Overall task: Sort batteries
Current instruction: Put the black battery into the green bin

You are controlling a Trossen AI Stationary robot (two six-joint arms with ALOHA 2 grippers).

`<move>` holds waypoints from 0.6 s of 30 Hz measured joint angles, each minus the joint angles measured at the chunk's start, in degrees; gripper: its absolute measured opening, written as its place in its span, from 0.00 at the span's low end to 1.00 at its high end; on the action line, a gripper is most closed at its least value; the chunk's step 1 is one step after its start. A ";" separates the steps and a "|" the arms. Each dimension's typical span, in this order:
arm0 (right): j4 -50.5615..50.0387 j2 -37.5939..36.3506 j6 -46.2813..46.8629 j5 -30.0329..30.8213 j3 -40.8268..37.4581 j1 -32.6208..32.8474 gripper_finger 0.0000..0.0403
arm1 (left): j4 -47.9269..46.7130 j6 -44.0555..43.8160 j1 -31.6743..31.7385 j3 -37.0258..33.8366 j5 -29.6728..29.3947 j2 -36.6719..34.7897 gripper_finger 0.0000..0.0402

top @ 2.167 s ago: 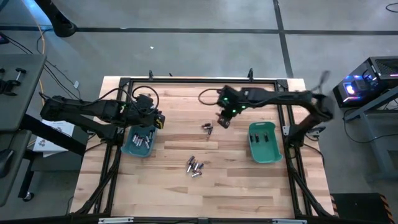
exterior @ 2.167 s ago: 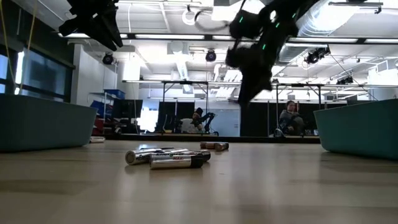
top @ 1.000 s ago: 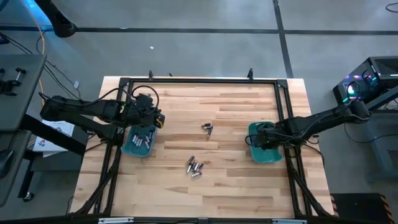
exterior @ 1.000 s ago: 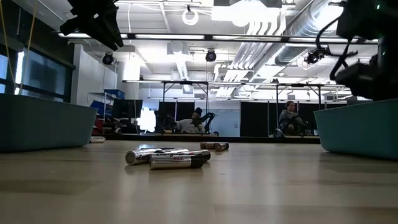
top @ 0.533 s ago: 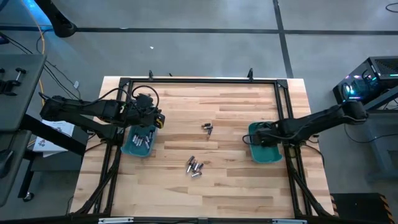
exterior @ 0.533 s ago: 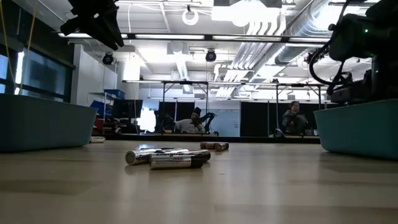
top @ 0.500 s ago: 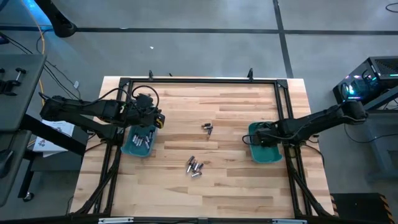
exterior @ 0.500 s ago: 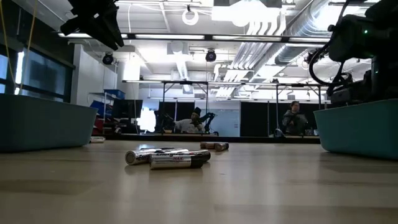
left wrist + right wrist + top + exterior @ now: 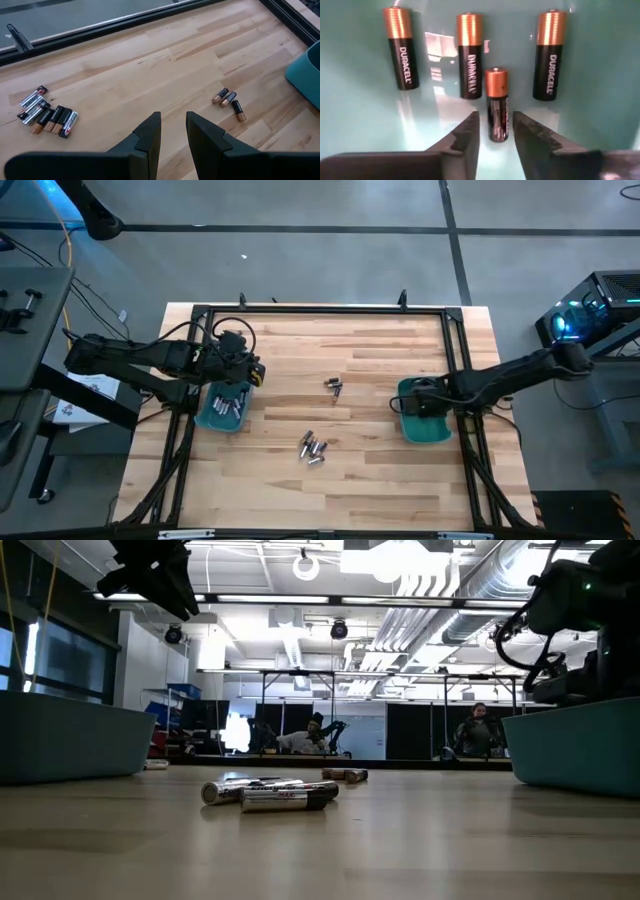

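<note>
Right fingers above binned batteries

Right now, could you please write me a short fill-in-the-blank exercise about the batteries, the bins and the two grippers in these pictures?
1. The right gripper is inside the right teal bin, where ____ black-and-copper Duracell batteries lie.
2. The left gripper hangs over the ____ teal bin.
3. On the wooden table, between the bins, the loose batteries form ____ groups: one small, one larger.

Missing words: four; left; two
</note>
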 joint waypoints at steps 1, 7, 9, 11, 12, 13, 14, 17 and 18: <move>-0.34 -0.76 -0.02 -0.12 0.00 0.00 0.30 | 0.00 -0.02 0.00 0.00 0.20 0.00 0.21; -2.96 -5.88 -1.45 -3.71 1.45 0.00 0.39 | -0.02 0.09 0.00 0.00 0.81 0.00 0.21; -6.41 -6.41 -1.67 -3.78 4.06 0.00 0.40 | 0.00 0.66 0.00 0.00 0.81 0.00 0.21; -8.65 -6.61 -2.89 -3.55 6.71 0.00 0.40 | -0.01 1.13 0.00 0.00 0.79 0.00 0.21; -10.07 -6.52 -3.34 -3.19 8.38 0.00 0.40 | 0.00 1.14 0.00 0.00 0.79 0.00 0.21; -11.61 -6.42 -4.16 -2.51 10.22 0.00 0.40 | 0.00 1.14 0.00 0.00 0.79 0.00 0.21; -13.03 -6.42 -5.20 -1.74 12.03 0.00 0.40 | 0.00 1.14 0.00 0.00 0.79 0.00 0.21; -14.54 -6.42 -8.90 2.28 17.41 0.00 0.40 | 0.00 1.22 0.00 0.00 0.77 0.00 0.21; -14.38 -6.42 -10.58 3.93 19.03 0.00 0.40 | 0.00 1.53 0.00 0.00 0.77 0.00 0.21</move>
